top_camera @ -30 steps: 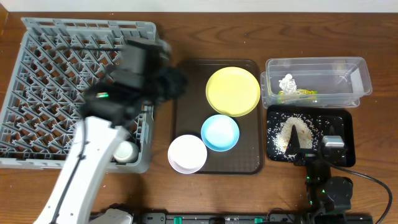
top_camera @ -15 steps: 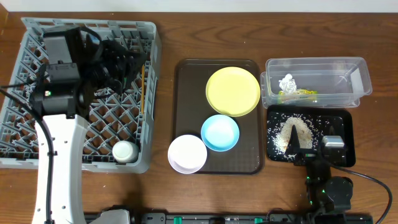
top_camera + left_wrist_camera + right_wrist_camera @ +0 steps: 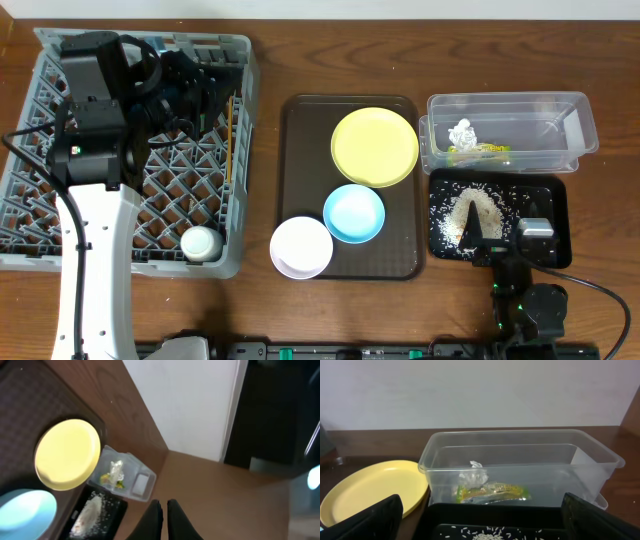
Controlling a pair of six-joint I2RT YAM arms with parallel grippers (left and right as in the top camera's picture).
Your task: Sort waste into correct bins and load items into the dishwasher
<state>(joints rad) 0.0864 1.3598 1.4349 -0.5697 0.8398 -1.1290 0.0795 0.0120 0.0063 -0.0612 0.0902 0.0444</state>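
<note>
My left gripper [image 3: 215, 85] hangs over the back of the grey dishwasher rack [image 3: 60, 215], shut with nothing in it; the left wrist view shows its fingers [image 3: 163, 512] pressed together. In the rack are the chopsticks [image 3: 231, 140] along the right side and the white cup [image 3: 200, 243]. The yellow plate [image 3: 375, 146], blue bowl [image 3: 354, 213] and pinkish-white bowl [image 3: 301, 247] sit on the brown tray [image 3: 300, 150]. The tissue [image 3: 462, 131] and wrapper [image 3: 482, 152] lie in the clear tub [image 3: 555, 125], and the rice [image 3: 476, 213] is on the black tray [image 3: 550, 195]. My right gripper [image 3: 482, 525] stands open at the black tray's near edge.
The right wrist view looks across the black tray [image 3: 495, 515] to the clear tub [image 3: 530, 460], with the yellow plate [image 3: 370, 490] to the left. Bare wooden table [image 3: 330, 50] runs along the back, and a white wall [image 3: 190, 400] stands beyond it.
My left arm has swung from the rack's right edge back and to the left over the rack, uncovering the chopsticks. Its jaws have closed. The right arm has not moved.
</note>
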